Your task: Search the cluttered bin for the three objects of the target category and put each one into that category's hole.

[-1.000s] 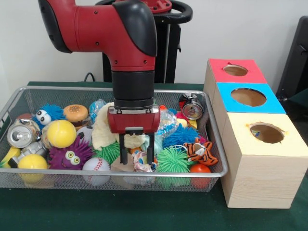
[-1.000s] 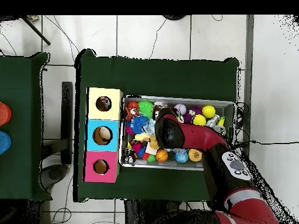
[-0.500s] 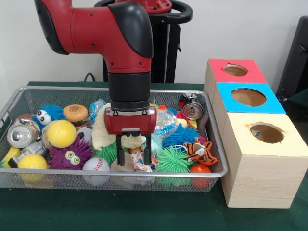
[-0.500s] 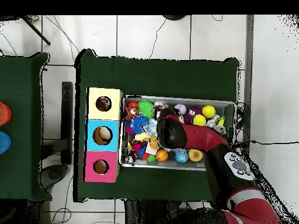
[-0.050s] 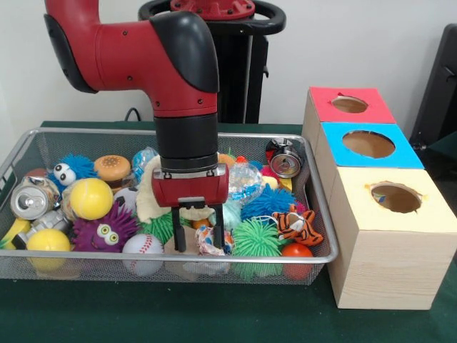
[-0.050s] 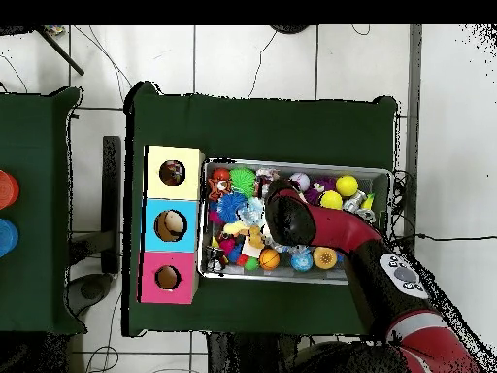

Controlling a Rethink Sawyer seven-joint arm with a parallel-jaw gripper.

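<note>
Wire mesh bin (image 5: 314,214) on green counter (image 5: 171,314), packed with clutter; target category not shown, so candidates only: baseball (image 5: 142,245) white with red stitching at bin's front wall; yellow ball (image 5: 91,198) and second yellow ball (image 5: 48,240) on picture-left side; orange ball (image 5: 296,251) at front right corner; purple fuzzy toy (image 5: 107,230) with googly eyes beside baseball; blue fuzzy toy (image 5: 70,170) with eyes near far left; green spiky ball (image 5: 256,238) and tiger plush (image 5: 297,225) right of centre; burger toy (image 5: 113,168) toward back; crushed silver can (image 5: 31,201) at left wall, another can (image 5: 285,162) lying at back right; cream cloth lump (image 5: 153,200) in middle.

Gripper (image 5: 198,239) on red arm (image 5: 164,64) pointing down at a slant into bin centre; jaws wide apart, tips among the clutter either side of a small crumpled patterned item (image 5: 208,241), not closed on it.

Three boxes in a row right of bin, touching each other: red box (image 5: 343,114), blue box (image 5: 385,158), yellow box (image 5: 421,214), each with round hole on top; overhead view shows something round inside blue box hole (image 6: 171,225); others too dark to tell.
</note>
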